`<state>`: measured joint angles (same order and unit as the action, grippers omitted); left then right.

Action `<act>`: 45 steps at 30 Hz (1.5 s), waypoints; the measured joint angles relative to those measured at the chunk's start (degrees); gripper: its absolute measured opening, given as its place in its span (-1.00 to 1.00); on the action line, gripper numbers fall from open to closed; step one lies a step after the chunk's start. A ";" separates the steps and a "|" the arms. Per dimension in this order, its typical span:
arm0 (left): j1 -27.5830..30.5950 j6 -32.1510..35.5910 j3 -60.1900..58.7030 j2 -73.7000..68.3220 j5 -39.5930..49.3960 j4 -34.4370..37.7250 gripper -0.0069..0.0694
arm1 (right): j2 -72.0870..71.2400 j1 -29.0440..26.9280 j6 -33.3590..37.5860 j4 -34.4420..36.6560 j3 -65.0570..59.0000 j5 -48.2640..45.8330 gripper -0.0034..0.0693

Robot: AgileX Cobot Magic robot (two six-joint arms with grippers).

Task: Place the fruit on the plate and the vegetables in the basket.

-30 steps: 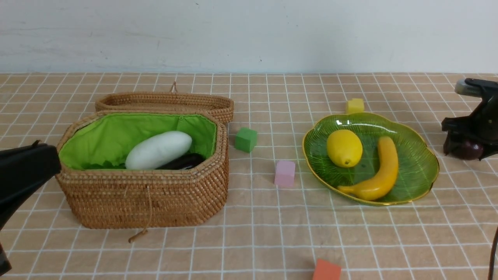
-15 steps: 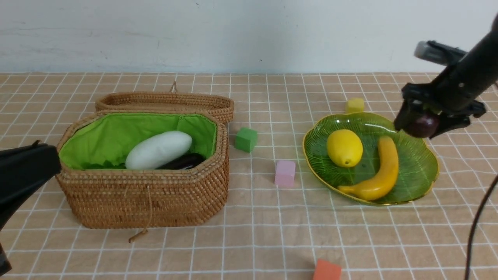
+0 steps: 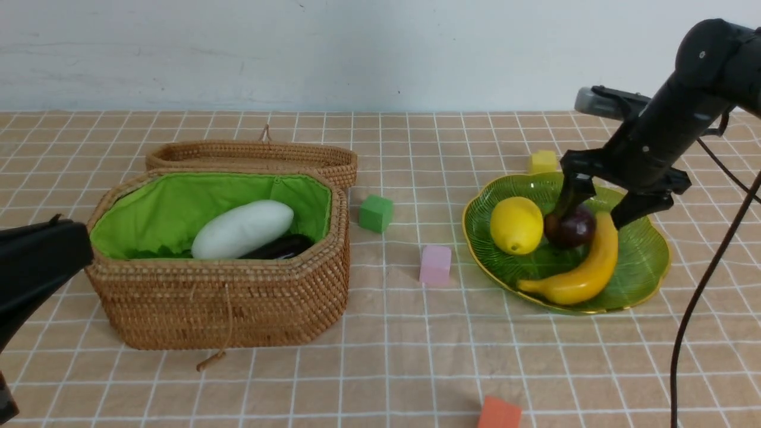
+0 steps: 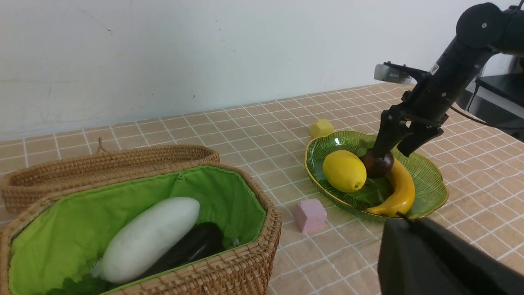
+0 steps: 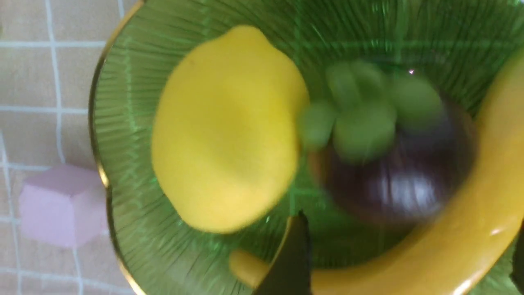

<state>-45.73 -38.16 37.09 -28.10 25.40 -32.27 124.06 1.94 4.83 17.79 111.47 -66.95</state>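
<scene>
The green glass plate (image 3: 645, 261) holds the lemon (image 3: 516, 226), the banana (image 3: 588, 270) and the dark purple mangosteen (image 3: 574, 230), which lies between them. My right gripper (image 3: 601, 215) is open just above the mangosteen, one finger on each side. In the right wrist view the mangosteen (image 5: 401, 176) is blurred between the lemon (image 5: 225, 127) and the banana (image 5: 470, 229). The wicker basket (image 3: 226, 303) holds the white radish (image 3: 242, 229) and the eggplant (image 3: 279, 246). The carrot is out of view. My left gripper (image 3: 74, 252) hangs shut at the basket's left end.
The basket's lid (image 3: 255, 156) lies open behind it. Loose cubes sit on the checked cloth: green (image 3: 376, 213), pink (image 3: 435, 265), yellow (image 3: 542, 160) behind the plate, and orange (image 3: 499, 413) at the front edge. A black cable hangs at the right.
My right gripper carried the mangosteen from the table's right edge up and over the plate, lowered it between lemon and banana, and opened. The lemon shifted slightly left. The left arm stayed still.
</scene>
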 joint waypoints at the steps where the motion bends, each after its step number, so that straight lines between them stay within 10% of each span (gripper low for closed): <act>1: 0.00 0.00 0.00 0.00 0.06 0.00 -0.83 | -1.52 0.00 -0.18 -0.15 0.00 -1.70 0.89; 16: 0.00 -0.71 -13.25 18.45 -5.56 -1.31 -0.85 | -39.57 0.02 -0.58 -3.36 -26.01 -3.86 -0.66; 31: 0.00 -0.90 -27.80 28.67 -15.12 -2.21 -0.85 | -98.08 0.02 -9.18 -5.75 -71.93 4.85 -0.73; 45: 0.00 -0.90 -28.03 28.67 -10.98 -2.21 -0.85 | -116.55 0.02 -15.61 -6.65 -93.60 32.13 -0.69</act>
<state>-45.73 -39.06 9.06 0.57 14.42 -34.48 7.51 1.96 -10.79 11.14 17.87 -34.82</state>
